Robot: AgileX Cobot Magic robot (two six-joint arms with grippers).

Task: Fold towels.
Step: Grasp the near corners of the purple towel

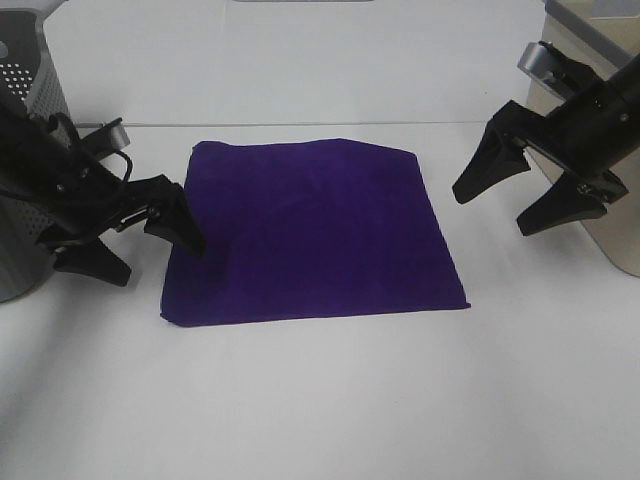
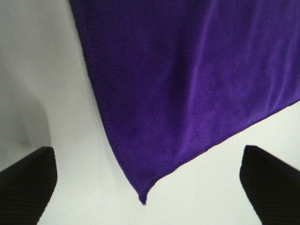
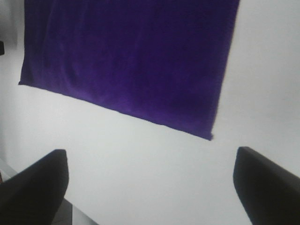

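While the purple towel [image 1: 310, 235] lies flat at the middle of the white tabletop [image 1: 320, 400], the left claw [image 1: 158, 260] sits at its left edge, jaws wide apart and empty. The right claw [image 1: 492, 212] hangs off the towel's right edge, also spread, gripping nothing.

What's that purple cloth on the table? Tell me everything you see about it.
It is a deep purple towel, roughly square, of soft-looking cloth with thin stitched hems. It lies spread flat on the white table, faintly rippled. Nothing grips it: the left gripper stands open by its left edge.
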